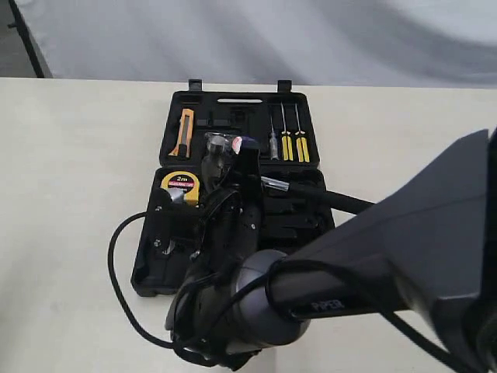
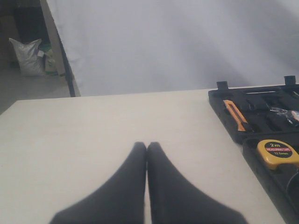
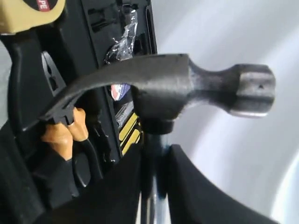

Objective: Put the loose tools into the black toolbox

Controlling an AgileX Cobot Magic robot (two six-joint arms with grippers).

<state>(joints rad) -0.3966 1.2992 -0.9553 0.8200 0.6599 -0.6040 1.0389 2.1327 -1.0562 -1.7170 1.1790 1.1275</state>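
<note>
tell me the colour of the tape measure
Yellow tape measure, black label; best in the left wrist view.

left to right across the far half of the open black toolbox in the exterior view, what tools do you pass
orange-and-black utility knife → slim pale-handled screwdriver → first yellow-handled screwdriver → second yellow-handled screwdriver. What sits in the middle overlaps too much to order, so it is left out.

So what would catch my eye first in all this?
The dark steel claw hammer with chrome shaft fills the right wrist view, its shaft clamped in the right tool. In the exterior view the bulky dark grey arm stretches over the open black moulded plastic toolbox, where a yellow tape measure sits at the left, near the hinge. The left tool hangs shut over the bare cream table.
</note>
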